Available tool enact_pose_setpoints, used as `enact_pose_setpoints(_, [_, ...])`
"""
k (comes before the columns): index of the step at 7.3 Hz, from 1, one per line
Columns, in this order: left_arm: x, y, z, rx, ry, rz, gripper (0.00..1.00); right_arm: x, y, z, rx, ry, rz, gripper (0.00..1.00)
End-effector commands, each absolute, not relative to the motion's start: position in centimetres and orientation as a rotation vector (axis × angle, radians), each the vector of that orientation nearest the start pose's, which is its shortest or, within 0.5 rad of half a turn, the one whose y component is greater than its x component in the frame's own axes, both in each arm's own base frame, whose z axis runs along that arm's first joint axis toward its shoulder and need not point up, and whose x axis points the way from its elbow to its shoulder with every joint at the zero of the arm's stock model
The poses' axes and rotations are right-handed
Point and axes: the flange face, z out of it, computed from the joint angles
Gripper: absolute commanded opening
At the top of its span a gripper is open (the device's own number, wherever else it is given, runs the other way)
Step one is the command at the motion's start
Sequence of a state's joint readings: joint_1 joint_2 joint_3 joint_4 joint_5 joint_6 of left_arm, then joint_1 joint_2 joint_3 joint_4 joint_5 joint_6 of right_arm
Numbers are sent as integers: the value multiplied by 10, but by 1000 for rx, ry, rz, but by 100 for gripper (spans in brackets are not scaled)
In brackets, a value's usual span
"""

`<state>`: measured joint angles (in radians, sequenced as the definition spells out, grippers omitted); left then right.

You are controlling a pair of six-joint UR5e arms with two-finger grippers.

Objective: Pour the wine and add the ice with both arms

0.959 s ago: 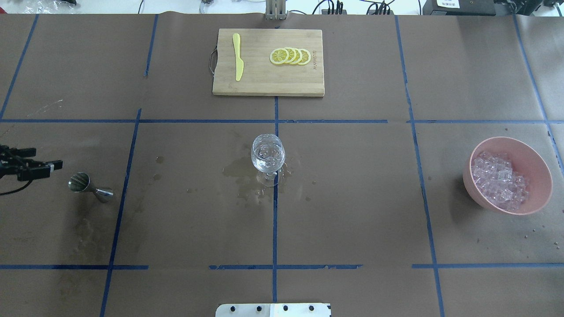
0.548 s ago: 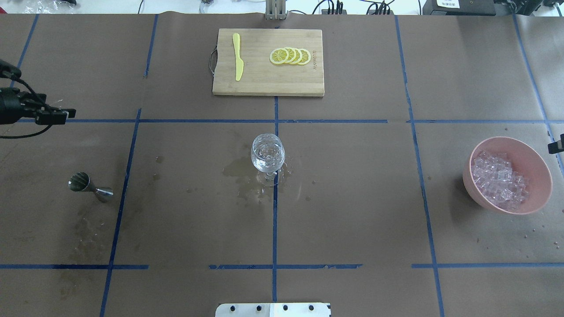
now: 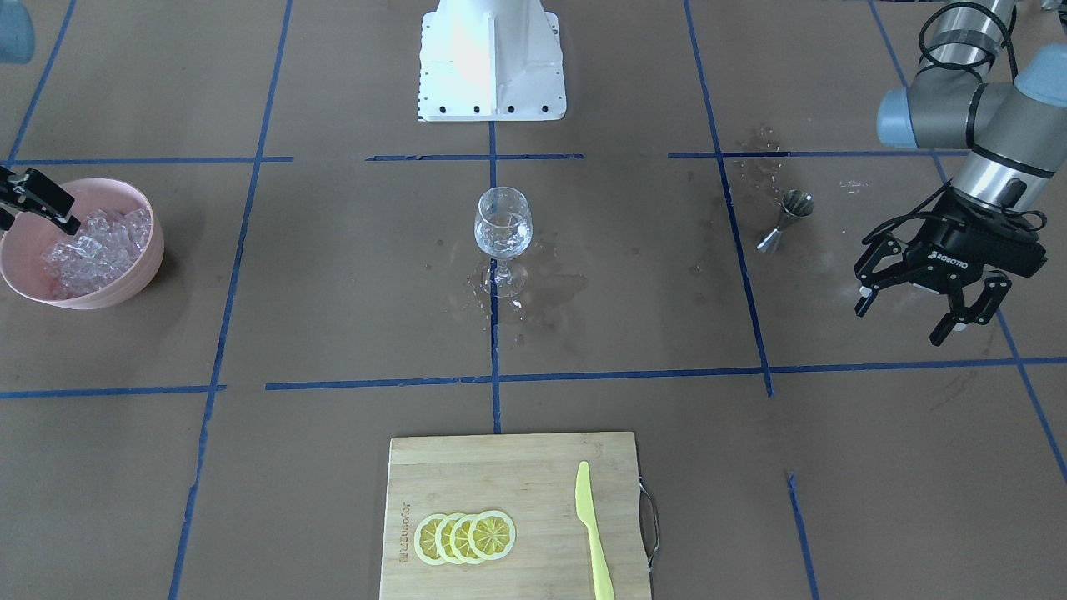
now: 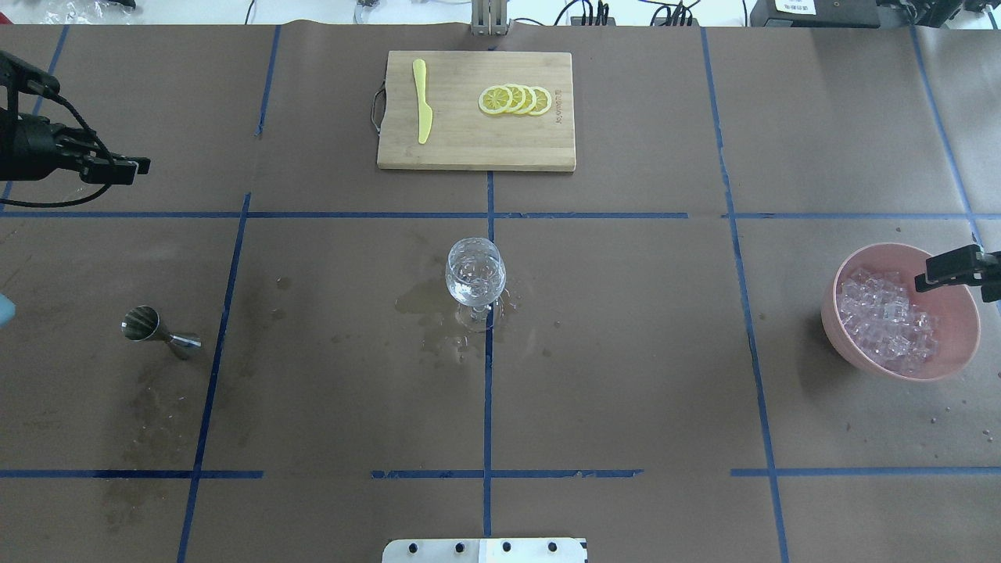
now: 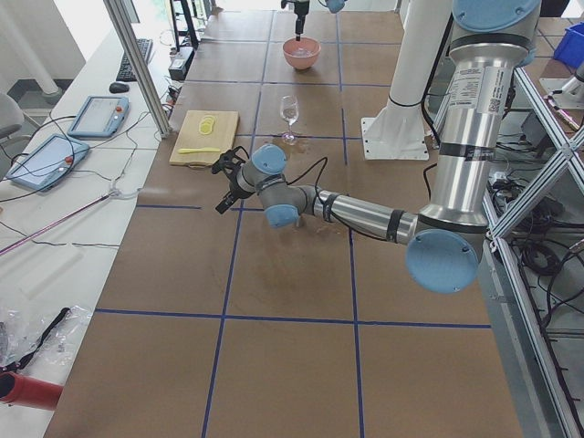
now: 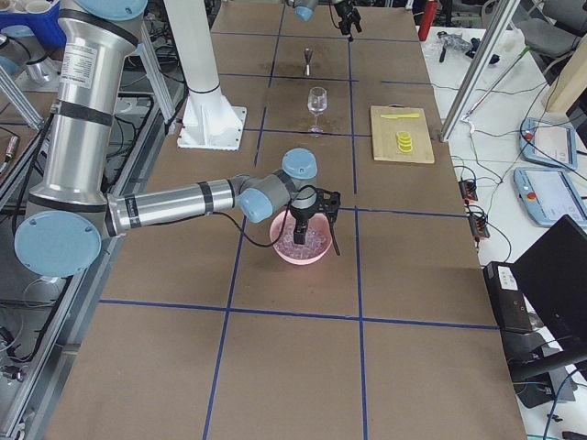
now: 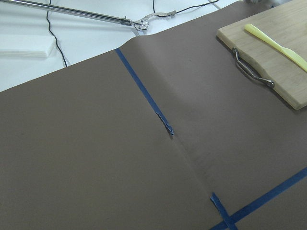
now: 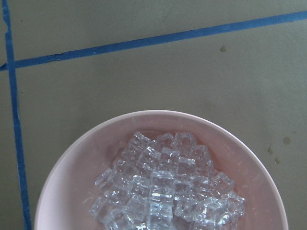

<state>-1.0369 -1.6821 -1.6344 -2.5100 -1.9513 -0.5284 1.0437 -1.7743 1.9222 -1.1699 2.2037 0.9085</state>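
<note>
In the overhead view, the clear stemmed wine glass (image 4: 475, 275) stands at the table centre and holds a little colourless wine (image 3: 503, 239). At its 3 o'clock, the right gripper (image 6: 315, 244) hangs over the small glassy ice cubes (image 8: 163, 189) in the round pink bowl (image 8: 72, 160), fingers spread, empty. At 10 o'clock, the left gripper (image 3: 900, 323) also has its fingers spread and is empty.

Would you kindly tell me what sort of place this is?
Likely a robotics lab: a brown paper-covered table gridded with blue tape, two silver-grey robot arms, and blue-edged tablets alongside.
</note>
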Motion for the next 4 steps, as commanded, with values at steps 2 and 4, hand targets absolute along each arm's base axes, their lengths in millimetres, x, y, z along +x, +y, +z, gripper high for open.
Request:
enact_pose_setpoints(2, [204,-533,467,779,851,215,100,-182,-408,551,-50,-781,202,90])
enact_pose_setpoints(4, [203,-533,468,780,849,210,100,-200,-415,546,-63,-784,216,77])
